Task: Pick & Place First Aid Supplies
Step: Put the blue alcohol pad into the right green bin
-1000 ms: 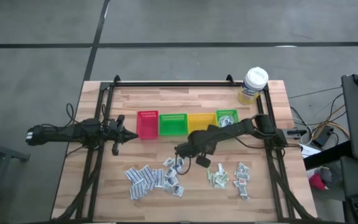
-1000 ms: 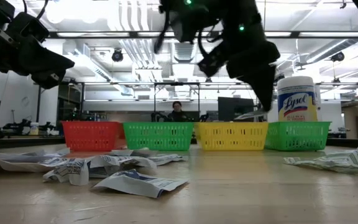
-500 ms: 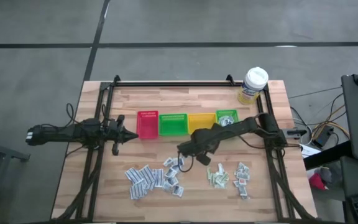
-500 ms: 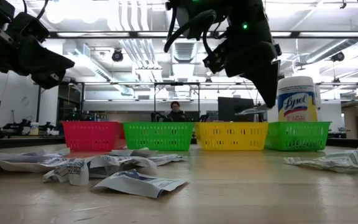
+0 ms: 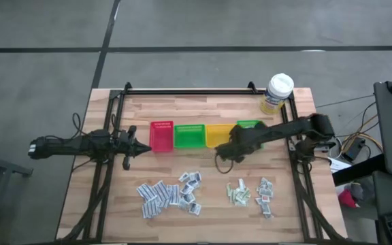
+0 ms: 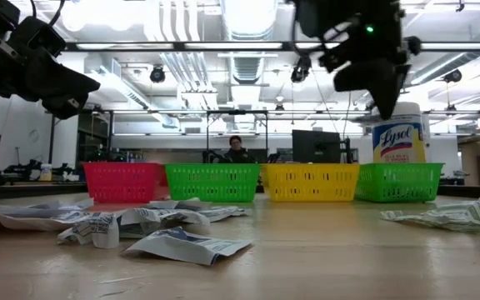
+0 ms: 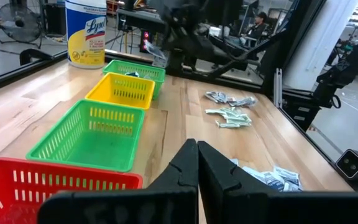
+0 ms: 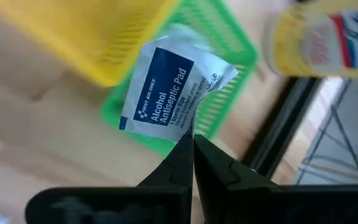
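Right gripper point(image 8: 190, 146), fingers pinched on a white-blue alcohol pad sachet point(image 8: 169, 93), holds it above the table point(image 5: 209, 204) just in front of the small green bin point(image 5: 248, 126), toward the yellow bin point(image 5: 218, 134). Loose sachets point(image 5: 169, 194) lie nearer the front edge, well apart from that bin. Left gripper point(image 7: 197, 163), fingers pressed together, waits beside the red bin point(image 5: 160, 135). Wipes tub point(image 5: 277, 92) stands behind the small green bin.

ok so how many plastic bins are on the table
4, in a row along the table's far half: red bin, green bin, yellow bin, then another green bin partly under the right arm.
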You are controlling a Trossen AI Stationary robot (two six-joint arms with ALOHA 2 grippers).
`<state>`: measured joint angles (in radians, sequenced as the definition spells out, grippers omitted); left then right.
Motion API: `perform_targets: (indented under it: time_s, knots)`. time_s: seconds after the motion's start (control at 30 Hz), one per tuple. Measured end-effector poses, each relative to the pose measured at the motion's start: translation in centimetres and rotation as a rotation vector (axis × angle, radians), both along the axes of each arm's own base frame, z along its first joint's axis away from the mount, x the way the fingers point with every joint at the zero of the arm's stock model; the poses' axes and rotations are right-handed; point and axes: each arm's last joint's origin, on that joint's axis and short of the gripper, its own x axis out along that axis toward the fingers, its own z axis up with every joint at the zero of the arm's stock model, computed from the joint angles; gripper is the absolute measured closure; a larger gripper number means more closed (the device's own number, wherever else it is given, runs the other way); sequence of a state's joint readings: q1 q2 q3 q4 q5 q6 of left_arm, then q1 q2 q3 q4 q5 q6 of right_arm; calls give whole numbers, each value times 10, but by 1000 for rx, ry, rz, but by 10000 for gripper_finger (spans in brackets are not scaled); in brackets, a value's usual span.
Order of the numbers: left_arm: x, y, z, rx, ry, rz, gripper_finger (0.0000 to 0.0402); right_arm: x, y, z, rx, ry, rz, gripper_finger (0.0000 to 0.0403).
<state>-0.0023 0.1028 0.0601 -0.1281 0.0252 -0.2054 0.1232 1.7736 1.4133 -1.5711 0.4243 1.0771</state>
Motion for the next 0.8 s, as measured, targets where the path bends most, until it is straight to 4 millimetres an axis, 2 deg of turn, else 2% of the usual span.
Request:
perform_targets:
  time_s: [0.13,0.27,0.57,0.8]
  knots:
    - [0,0,0,0,0,0,401,-22,-13,-1,-54,-37,-112,394]
    - [0,0,0,0,0,0,401,-32,-22,-10,-66,-45,-186,394]
    - [0,0,0,0,0,0,401,-27,-37,-44,80,-99,-180,394]
    - [0,0,0,3,0,0,401,-36,-43,-55,79,-58,-212,394]
